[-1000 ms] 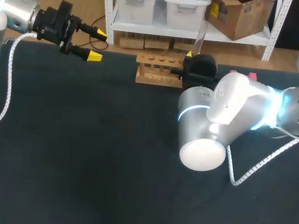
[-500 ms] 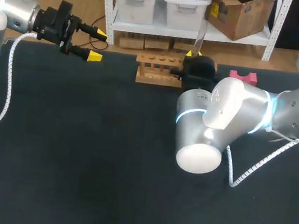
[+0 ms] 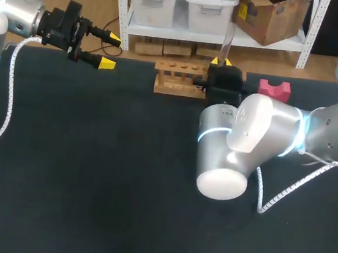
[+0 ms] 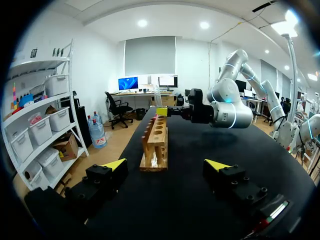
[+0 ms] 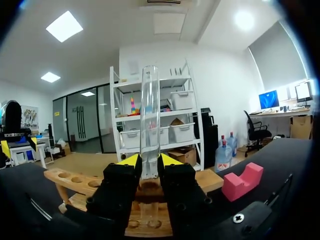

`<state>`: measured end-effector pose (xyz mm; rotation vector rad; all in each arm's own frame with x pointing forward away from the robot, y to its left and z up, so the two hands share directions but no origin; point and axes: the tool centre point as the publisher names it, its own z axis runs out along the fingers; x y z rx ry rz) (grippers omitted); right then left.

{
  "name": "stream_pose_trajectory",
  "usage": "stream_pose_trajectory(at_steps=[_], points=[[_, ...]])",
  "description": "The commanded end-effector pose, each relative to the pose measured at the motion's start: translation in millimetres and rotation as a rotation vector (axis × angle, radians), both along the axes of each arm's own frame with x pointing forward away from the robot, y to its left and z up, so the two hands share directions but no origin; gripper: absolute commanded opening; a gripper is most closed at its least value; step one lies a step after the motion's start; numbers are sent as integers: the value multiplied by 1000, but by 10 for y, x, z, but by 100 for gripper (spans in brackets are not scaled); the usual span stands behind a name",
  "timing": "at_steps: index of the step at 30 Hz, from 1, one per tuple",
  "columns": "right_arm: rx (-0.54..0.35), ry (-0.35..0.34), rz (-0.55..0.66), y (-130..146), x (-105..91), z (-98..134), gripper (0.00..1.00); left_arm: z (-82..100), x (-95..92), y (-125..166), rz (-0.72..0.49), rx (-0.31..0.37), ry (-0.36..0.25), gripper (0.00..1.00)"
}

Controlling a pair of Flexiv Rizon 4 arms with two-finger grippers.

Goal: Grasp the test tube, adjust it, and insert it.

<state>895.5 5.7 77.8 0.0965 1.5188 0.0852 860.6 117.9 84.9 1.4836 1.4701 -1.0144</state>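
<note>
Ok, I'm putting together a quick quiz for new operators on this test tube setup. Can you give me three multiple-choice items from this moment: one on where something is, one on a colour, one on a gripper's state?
1. The test tube is:
A. lying flat beside the wooden rack
B. upright in the right gripper, at the rack
C. in the left gripper

2. The notched block beside the rack is:
A. blue
B. green
C. pink

3. The left gripper is:
A. open and empty
B. shut on the tube
C. shut on the rack

Answers:
1 B: in the right wrist view both yellow-tipped fingers clamp the tube, which stands upright.
2 C: the block shows pink in the head and right wrist views.
3 A: its fingers stand apart with nothing between them.
</note>
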Motion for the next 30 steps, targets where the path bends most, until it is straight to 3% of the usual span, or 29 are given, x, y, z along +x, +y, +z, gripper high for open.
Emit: stream_pose_trajectory(at_steps=[1,14,30], points=[[-9,-23,91,-41,-22,1,0,-4,7,1,-1,1,0,100],[-7,-59,129,-5,-50,-59,0,-4,7,1,-1,1,0,100],[-72,-77,174,-2,-32,-63,0,-4,7,1,-1,1,0,100]])
